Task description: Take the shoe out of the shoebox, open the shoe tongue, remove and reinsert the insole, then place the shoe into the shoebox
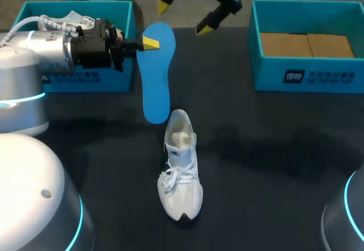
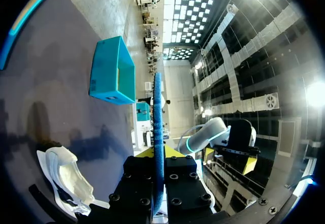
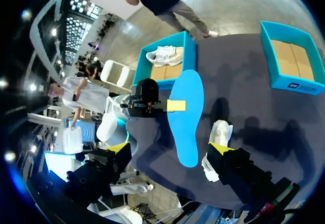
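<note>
Long flat blue foam insole [image 1: 157,74] is out of the shoe, pinched near one end between the yellow tips of the left gripper [image 1: 149,43]. In the left wrist view it sits edge-on between both fingers. In the head view its free end lies just beside the heel opening of the white lace-up sneaker [image 1: 181,168].

Sneaker stands on its sole mid black bench [image 1: 273,148], toe toward the robot, mouth wide open, laces loose.

Right gripper [image 1: 183,16] is over the far edge of the bench, fingers spread, holding nothing.

Teal cardboard shoebox on the left [image 1: 85,83] holds a second white sneaker [image 3: 165,55]. Teal cardboard shoebox on the right [image 1: 310,77] shows only a brown cardboard liner.
</note>
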You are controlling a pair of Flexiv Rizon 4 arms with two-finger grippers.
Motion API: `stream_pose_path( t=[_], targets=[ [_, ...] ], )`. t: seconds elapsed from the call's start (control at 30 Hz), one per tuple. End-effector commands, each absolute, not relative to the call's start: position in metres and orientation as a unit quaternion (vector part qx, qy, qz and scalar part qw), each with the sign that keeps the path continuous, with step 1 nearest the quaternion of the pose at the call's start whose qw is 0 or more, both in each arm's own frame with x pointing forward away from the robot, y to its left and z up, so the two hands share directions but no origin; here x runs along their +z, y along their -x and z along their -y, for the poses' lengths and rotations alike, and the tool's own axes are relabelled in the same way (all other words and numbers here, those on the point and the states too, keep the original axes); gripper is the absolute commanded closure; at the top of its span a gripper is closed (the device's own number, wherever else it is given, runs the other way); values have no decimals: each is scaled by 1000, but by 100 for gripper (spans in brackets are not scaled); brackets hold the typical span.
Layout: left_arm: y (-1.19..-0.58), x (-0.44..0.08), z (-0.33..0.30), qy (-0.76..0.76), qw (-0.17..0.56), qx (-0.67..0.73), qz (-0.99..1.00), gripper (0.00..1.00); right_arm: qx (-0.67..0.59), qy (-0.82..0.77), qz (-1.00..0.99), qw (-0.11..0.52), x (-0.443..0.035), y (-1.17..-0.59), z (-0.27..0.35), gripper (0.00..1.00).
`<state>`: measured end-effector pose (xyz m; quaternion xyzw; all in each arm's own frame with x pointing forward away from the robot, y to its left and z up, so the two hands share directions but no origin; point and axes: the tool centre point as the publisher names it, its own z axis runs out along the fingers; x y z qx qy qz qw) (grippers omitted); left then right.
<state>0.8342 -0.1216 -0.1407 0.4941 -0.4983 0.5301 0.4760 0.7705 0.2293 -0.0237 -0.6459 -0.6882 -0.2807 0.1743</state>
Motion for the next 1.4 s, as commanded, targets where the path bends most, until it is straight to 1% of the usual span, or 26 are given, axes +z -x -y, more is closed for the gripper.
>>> stream_pose_path(
  t=[0.03, 0.23, 0.57, 0.8, 1.4],
  targets=[
    [-833, -140, 121, -496, 475, 529, 499, 100, -422, 561, 633, 327, -33, -772, -218, 0],
    [-833, -140, 121, -496, 475, 529, 499, 100, -462, 527, 618, 357, -40, -777, -210, 0],
    [-833, -140, 121, -496, 475, 529, 499, 100, -476, 501, 623, 366, -44, -782, -201, 0],
    [-833, -140, 121, -496, 475, 529, 499, 100, -503, 486, 602, 386, -59, -786, -203, 0],
    [-833, -140, 121, -496, 475, 529, 499, 100, -512, 481, 590, 398, -70, -788, -204, 0]
  ],
)
